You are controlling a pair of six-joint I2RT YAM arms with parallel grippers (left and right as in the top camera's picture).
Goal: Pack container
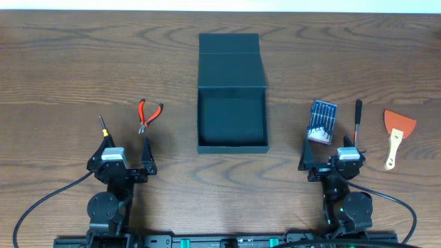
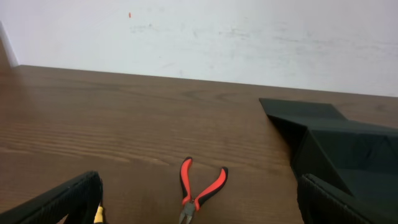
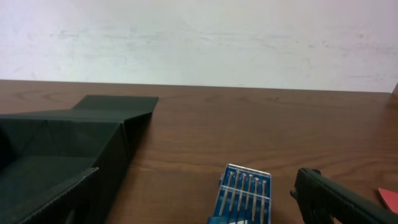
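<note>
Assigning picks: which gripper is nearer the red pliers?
Left. The red pliers lie just ahead of the left gripper; the right gripper sits beyond the container, far off.

pliers (image 1: 148, 116) left of container (image 1: 232, 125), bit case (image 1: 322, 121) right

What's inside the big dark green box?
Nothing visible: the container is open, lid folded back, showing only its bare dark floor. Shadow along the inner walls could hide something tiny.

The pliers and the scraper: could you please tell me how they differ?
The pliers have red handles, spread open; the scraper has an orange blade and one pale handle. The pliers lie left of the container, the scraper far right. Both lie on the table, outside the container.
</note>
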